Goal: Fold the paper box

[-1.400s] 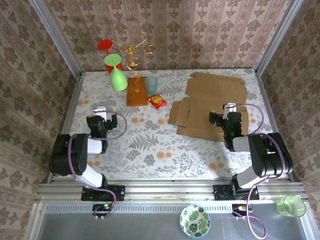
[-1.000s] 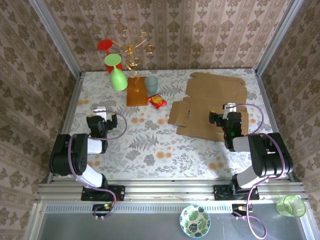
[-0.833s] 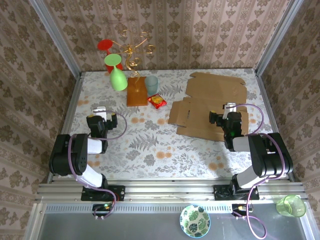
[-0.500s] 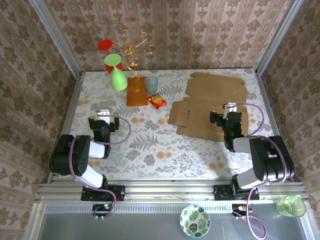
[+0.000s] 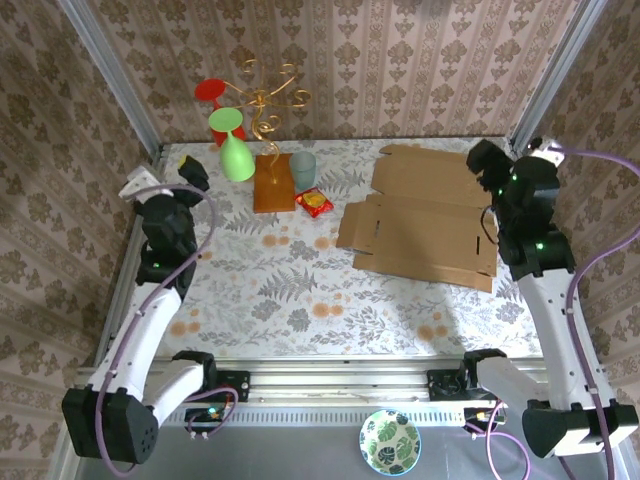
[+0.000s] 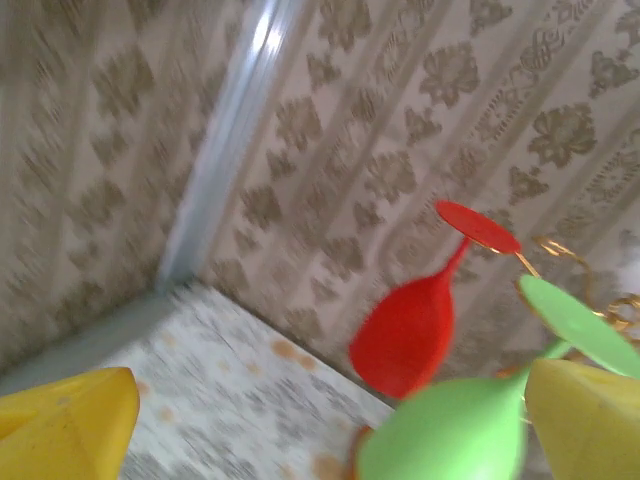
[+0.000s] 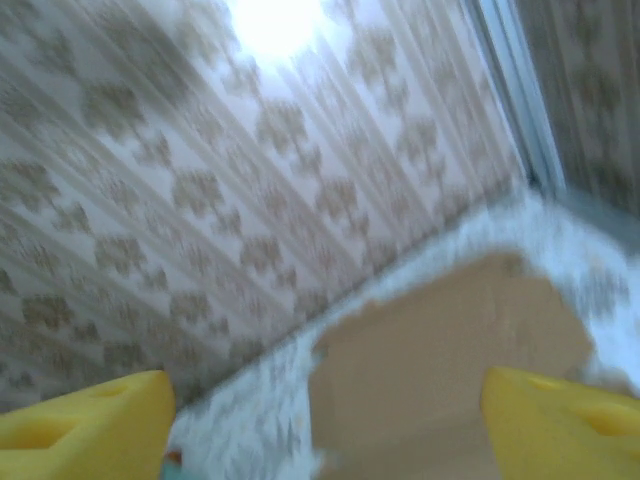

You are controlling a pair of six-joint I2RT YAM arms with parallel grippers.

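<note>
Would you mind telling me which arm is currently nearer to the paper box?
Right. The right arm is at the far right corner of the paper box; the left arm is across the table near its left edge, by the green glass.

Paper box (image 5: 430, 225): matt brown cardboard, at the bench's (image 5: 300, 300) far right corner. Bench: matt floral-print covering. Red goblet (image 6: 405, 335): smooth, glossy plastic. Slab (image 5: 273, 185): orange-brown wood. Wire stand (image 5: 263, 98): shiny gold metal.
</note>
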